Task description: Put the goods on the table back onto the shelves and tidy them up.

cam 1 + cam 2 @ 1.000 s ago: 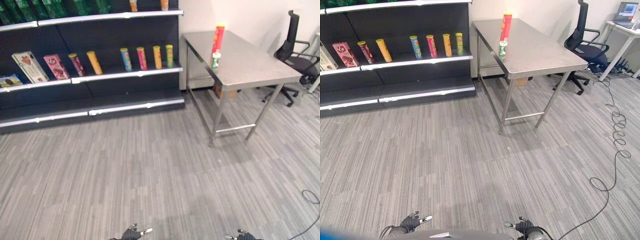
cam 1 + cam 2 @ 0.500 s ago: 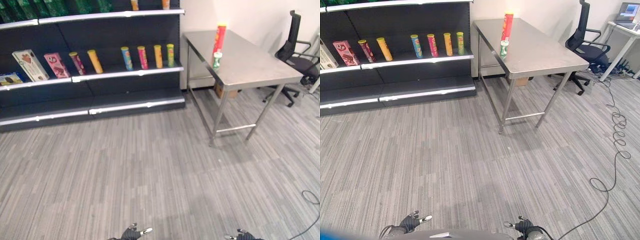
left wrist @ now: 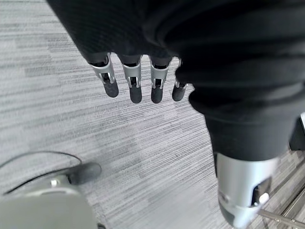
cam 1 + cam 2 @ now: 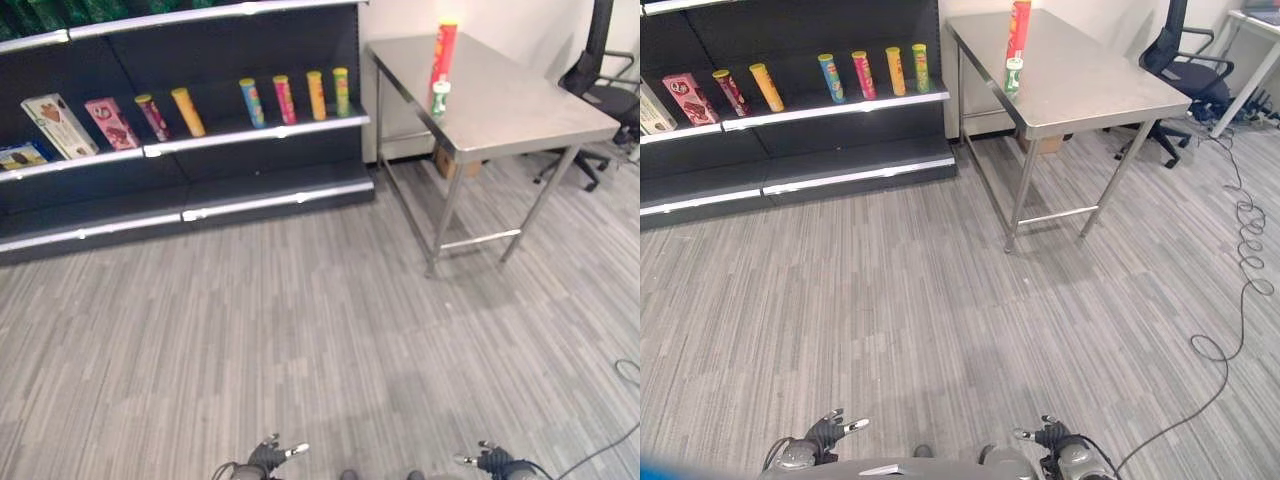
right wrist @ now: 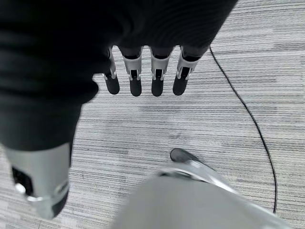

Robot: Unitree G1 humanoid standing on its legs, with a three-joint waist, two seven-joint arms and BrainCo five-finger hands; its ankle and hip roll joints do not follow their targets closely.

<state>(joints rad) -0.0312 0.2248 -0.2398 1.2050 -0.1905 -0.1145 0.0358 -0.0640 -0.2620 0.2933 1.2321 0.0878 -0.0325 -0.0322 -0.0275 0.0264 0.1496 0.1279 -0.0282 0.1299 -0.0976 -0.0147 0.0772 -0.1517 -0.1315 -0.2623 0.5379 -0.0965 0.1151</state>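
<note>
A tall red can [image 4: 444, 52] and a small green-and-white can [image 4: 439, 98] stand on the steel table [image 4: 520, 110] at the far right. The dark shelves [image 4: 190, 190] at the far left carry several upright cans [image 4: 285, 99] and some boxes [image 4: 60, 127]. My left hand [image 4: 825, 435] and right hand [image 4: 1052, 436] hang low at the bottom edge, far from the table. Both hold nothing: in the wrist views the left hand's fingers [image 3: 135, 85] and the right hand's fingers [image 5: 157, 76] hang straight over the floor.
A black office chair [image 4: 600, 80] stands to the right of the table. A cardboard box [image 4: 452, 160] sits under the table by the wall. Grey striped floor stretches between me and the shelves.
The whole picture has shifted: the shelves and table sit higher and slightly larger, so the camera has moved forward or tilted. Both hands stay low and empty.
</note>
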